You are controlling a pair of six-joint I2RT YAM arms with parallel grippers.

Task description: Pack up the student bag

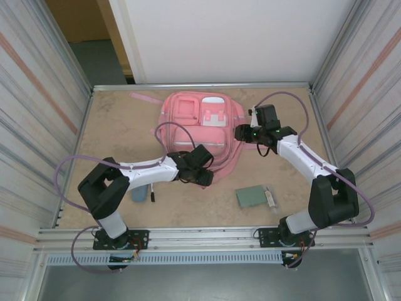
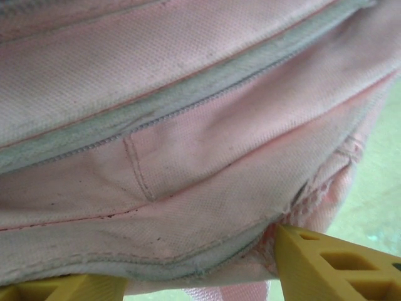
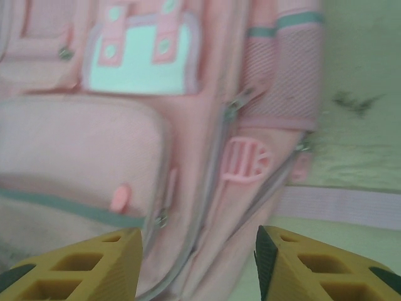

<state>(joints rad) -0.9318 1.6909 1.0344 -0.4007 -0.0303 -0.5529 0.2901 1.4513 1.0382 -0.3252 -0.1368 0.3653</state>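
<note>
bag (image 2: 188, 163) close up, pink fabric, two grey zips (image 2: 188, 94) running across. left gripper (image 2: 200, 285) jaws wide apart at its lower edge, one yellow finger (image 2: 326, 263) touching fabric, table (image 2: 382, 200) far right

On my screen the student bag (image 1: 200, 128) reads as matt pink woven cloth. The left wrist view shows its fine weave, a little scuffed, with dull grey zip tape (image 2: 188, 94) along the seams. At upper right in the right wrist frame its side pocket (image 3: 282, 81) is open mesh. The pale patch (image 3: 138, 63) at upper left looks smoother, and the zip pulls (image 3: 235, 103) glint like metal. The left gripper (image 2: 200, 285) and right gripper (image 3: 197, 266) both carry fingers (image 3: 81, 266) of matt yellow plastic. The bench (image 1: 125, 125) is a dull, speckled tan board. I see smooth white arm shells (image 1: 147, 169) with a slight sheen, and ribbed, metallic-looking walls (image 1: 37, 94).
</note>
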